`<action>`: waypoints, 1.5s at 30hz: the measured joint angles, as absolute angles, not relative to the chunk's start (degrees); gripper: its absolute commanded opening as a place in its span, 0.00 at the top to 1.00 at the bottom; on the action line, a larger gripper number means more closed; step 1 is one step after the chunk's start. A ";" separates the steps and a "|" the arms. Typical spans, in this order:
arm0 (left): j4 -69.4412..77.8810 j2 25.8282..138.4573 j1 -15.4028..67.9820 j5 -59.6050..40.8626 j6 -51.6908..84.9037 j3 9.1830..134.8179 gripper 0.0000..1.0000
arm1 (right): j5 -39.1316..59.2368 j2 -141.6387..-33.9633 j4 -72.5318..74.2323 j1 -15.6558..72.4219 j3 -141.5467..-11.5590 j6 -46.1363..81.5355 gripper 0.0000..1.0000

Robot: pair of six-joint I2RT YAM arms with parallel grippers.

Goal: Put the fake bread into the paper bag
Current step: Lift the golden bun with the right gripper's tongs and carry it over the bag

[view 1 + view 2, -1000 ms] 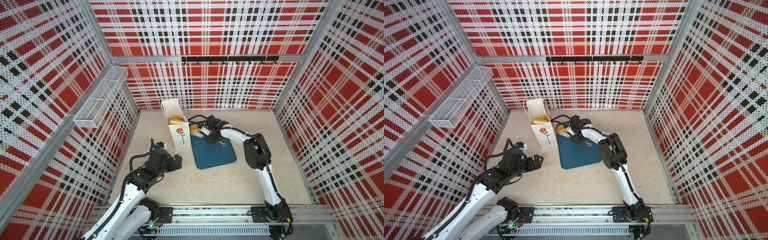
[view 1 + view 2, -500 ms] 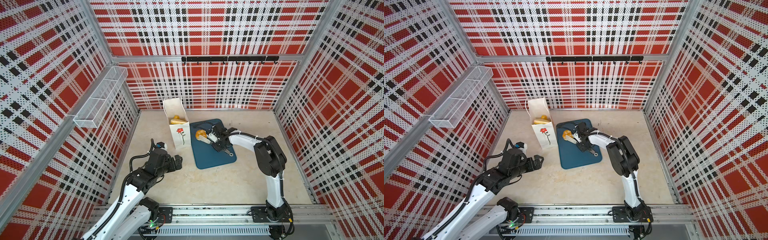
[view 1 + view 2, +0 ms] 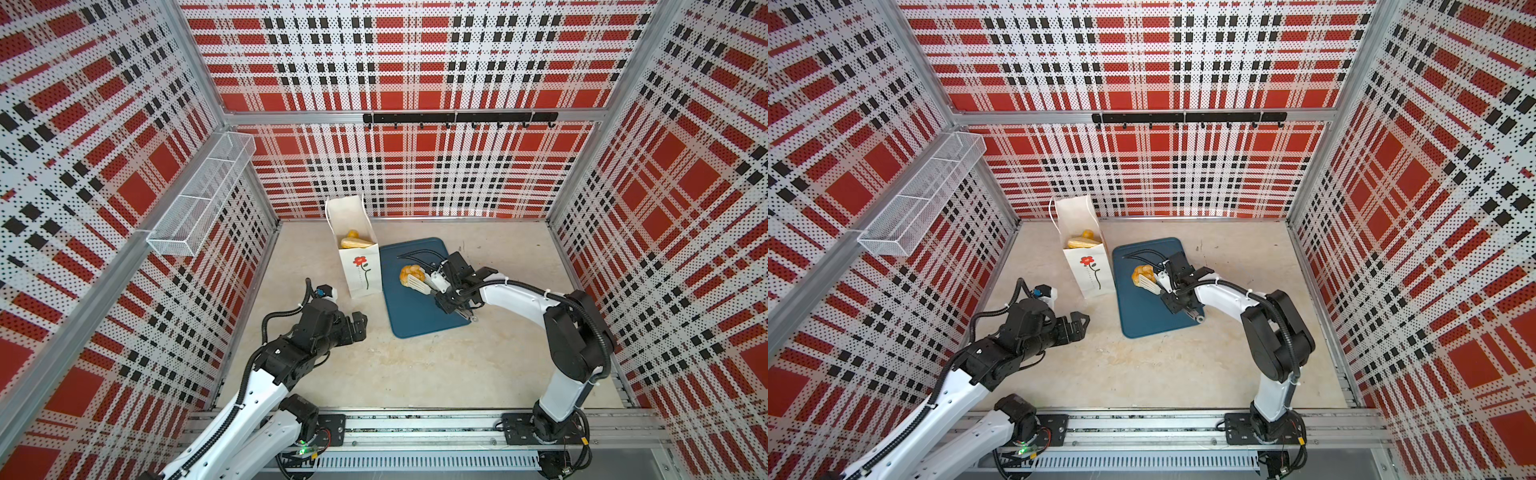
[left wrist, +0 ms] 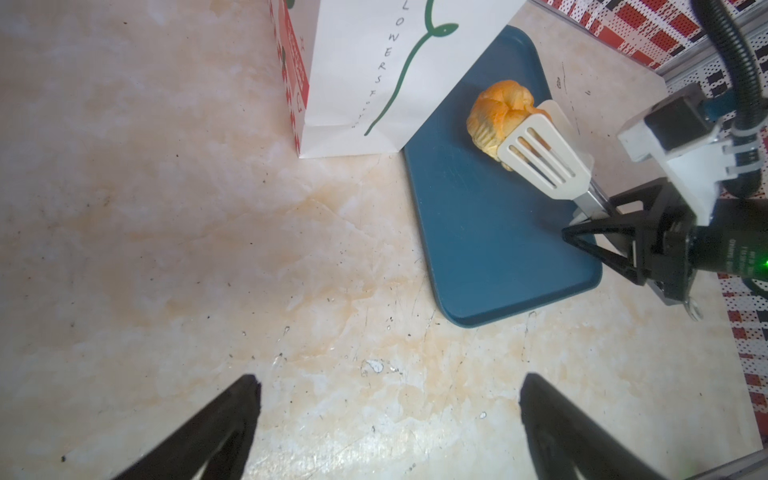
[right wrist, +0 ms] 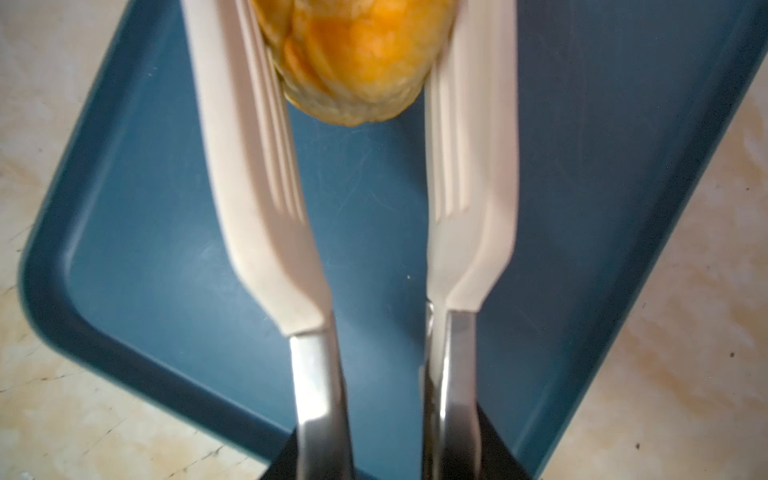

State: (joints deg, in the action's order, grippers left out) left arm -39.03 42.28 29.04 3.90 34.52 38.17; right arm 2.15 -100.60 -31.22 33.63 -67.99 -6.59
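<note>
Two robot arms work on a beige marbled tabletop [image 3: 415, 365] inside red plaid walls [image 3: 415, 62]. We see the right gripper [image 4: 590, 216] closed around the steel handles of a pair of white slotted plastic tongs [image 4: 544, 162]. The two blades of the tongs pinch a round orange-brown toy pastry [image 4: 496, 112] between them. That pastry sits over the far half of a dark blue rectangular plastic tray [image 3: 415, 320]; we cannot tell whether it touches the tray or hangs just above it. Just beside the tray, on its left in both top views, a tall white paper bag [image 3: 361, 274] printed with a red flower on a green stem stands upright with its mouth open. Inside it we make out pale yellow toy pastries [image 3: 353, 242], at least two. The left gripper [image 4: 388, 384] hovers well above bare tabletop near the base of the bag, its black fingers spread wide and holding nothing.
</note>
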 measured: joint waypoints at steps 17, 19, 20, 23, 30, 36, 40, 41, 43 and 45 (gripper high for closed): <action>-37.78 44.40 31.99 5.56 34.52 38.74 0.01 | 6.42 -86.35 -28.49 36.73 -63.59 -1.61 0.58; -37.69 44.38 32.38 6.22 34.57 38.76 0.01 | 7.09 -84.97 -28.38 37.21 -63.61 -1.43 0.58; -37.69 44.38 32.56 6.50 34.57 38.81 0.01 | 7.51 -84.25 -28.29 37.54 -63.64 -1.32 0.58; -37.47 44.36 32.73 6.98 34.61 38.83 0.01 | 7.99 -82.43 -27.99 38.68 -63.90 -0.89 0.58; -37.26 44.36 32.82 8.05 34.70 38.85 0.01 | 7.92 -81.32 -27.16 42.24 -67.75 -0.60 0.58; -37.23 44.31 32.82 8.27 34.74 38.85 0.01 | 7.81 -82.50 -26.74 44.73 -74.17 -0.43 0.57; -37.26 43.94 32.84 8.49 34.83 38.85 0.01 | 7.27 -85.65 -26.30 45.50 -79.35 0.12 0.57; -37.23 43.81 32.84 8.60 34.92 38.85 0.01 | 7.20 -86.70 -26.37 45.69 -80.66 0.51 0.57; -37.26 43.59 32.84 8.88 35.05 38.83 0.01 | 7.01 -88.58 -26.39 45.82 -82.76 1.02 0.58; -37.28 43.31 32.84 9.17 35.27 38.83 0.01 | 6.72 -90.80 -26.81 46.11 -85.03 1.43 0.58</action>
State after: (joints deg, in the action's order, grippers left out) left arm -37.28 43.31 32.84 9.17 35.27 38.83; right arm 6.72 -90.80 -26.81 46.11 -85.03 1.43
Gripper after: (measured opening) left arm 0.994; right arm 0.426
